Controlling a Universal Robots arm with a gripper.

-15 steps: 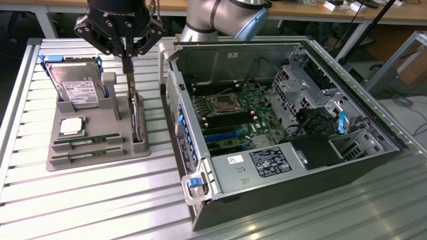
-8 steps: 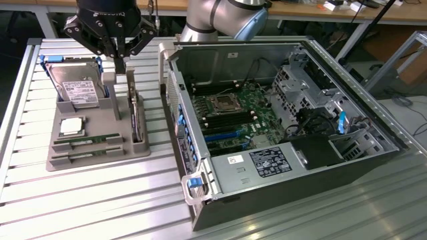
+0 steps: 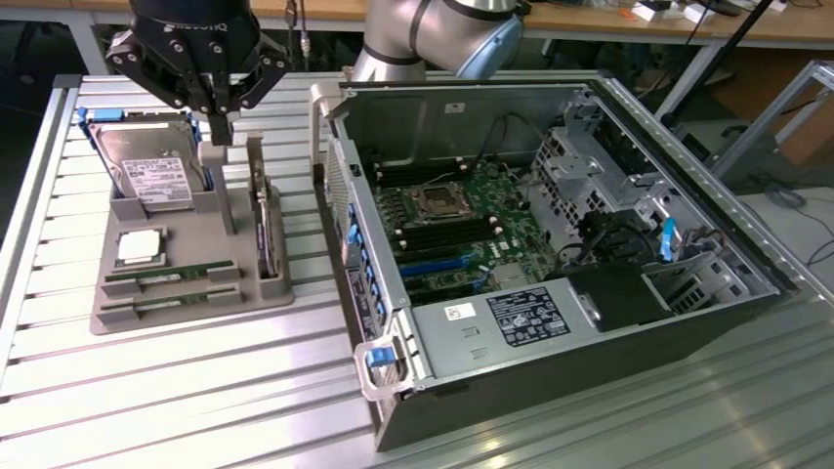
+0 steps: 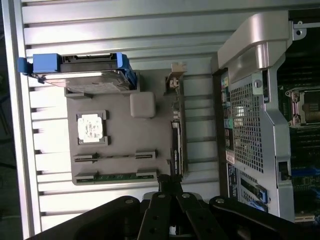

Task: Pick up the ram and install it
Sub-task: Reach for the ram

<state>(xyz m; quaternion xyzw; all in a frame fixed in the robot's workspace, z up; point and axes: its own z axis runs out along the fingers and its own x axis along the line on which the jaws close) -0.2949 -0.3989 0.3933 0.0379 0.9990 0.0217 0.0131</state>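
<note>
Two ram sticks, thin and green, lie in slots at the front of a grey holder tray (image 3: 195,313): one ram (image 3: 170,275) (image 4: 115,156) and its twin (image 3: 167,300) (image 4: 117,175). My gripper (image 3: 222,132) (image 4: 169,184) hangs well above the tray, over its back part near the hard drive, with its dark fingers pressed together and nothing between them. It is apart from both sticks. The open computer case (image 3: 548,225) (image 4: 255,110) stands at the exterior view's right, its motherboard (image 3: 456,225) exposed.
The tray also holds a hard drive in a blue frame (image 3: 154,176) (image 4: 80,75), a square silver processor (image 3: 141,246) (image 4: 91,127) and an upright expansion card (image 3: 268,225) (image 4: 177,130). The case's wall rises beside the tray. The slatted metal table (image 3: 195,391) carries everything.
</note>
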